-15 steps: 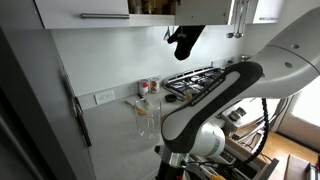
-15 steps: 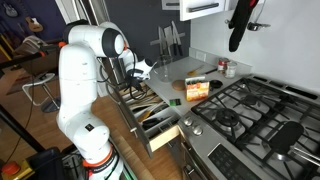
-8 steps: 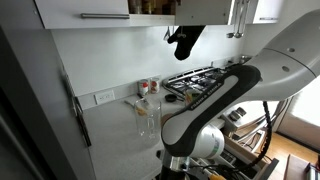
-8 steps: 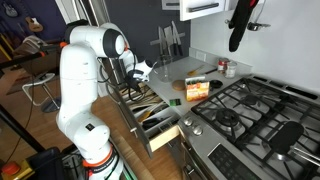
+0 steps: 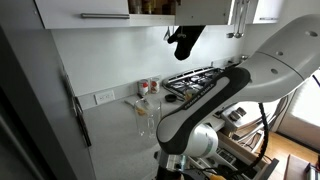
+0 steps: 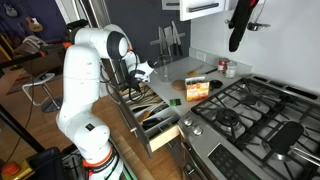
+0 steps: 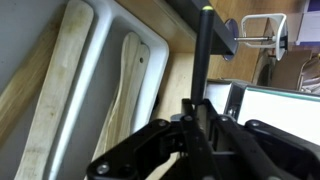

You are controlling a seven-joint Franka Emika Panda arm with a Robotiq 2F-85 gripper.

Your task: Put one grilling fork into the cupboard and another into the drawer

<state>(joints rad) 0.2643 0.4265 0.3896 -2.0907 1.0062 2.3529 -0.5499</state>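
Observation:
In the wrist view my gripper (image 7: 200,108) is shut on the black handle of a grilling fork (image 7: 203,55), which sticks out beyond the fingers. Under it lies the open drawer's white cutlery tray (image 7: 92,60), holding wooden utensils (image 7: 124,90). In an exterior view the gripper (image 6: 133,75) hangs over the back of the open drawer (image 6: 160,128) beside the counter. The cupboard (image 5: 85,8), white with a steel bar handle (image 5: 105,16), hangs closed high on the wall. In that view the gripper is visible at the end of the arm. A second fork does not show clearly.
A gas stove (image 6: 250,110) is right of the drawer, with a coloured box (image 6: 196,88) on the counter and upright utensils (image 6: 170,42) behind. A black mitt (image 6: 240,25) hangs overhead. Small jars (image 5: 148,88) and a glass (image 5: 145,115) stand on the counter.
The arm's upper links have shifted slightly; the gripper stays over the drawer with the fork handle in it.

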